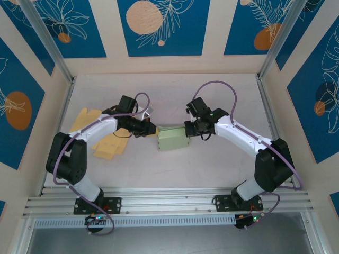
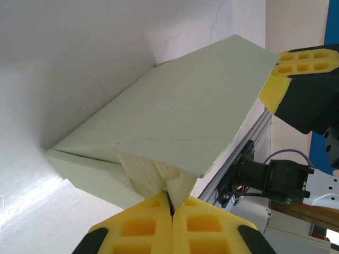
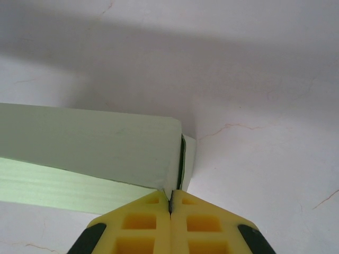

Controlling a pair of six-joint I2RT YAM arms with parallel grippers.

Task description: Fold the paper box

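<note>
The paper box (image 1: 173,138) lay mid-table (image 1: 222,95) between the arms, nearly formed, with the left gripper (image 2: 170,205) pinched shut on its crumpled end flap (image 2: 159,177) and the right gripper (image 3: 170,203) closed against the opposite end, so tucking that flap in seemingly came next.

the pale green paper box (image 1: 173,138) sits mid-table with the left gripper (image 1: 154,129) and right gripper (image 1: 187,130) pinching its two ends and blocking both sides, flat tan paper sheets (image 1: 106,145) clutter the left, while the white table (image 1: 169,92) lies bare beyond the box and in front of it.
</note>
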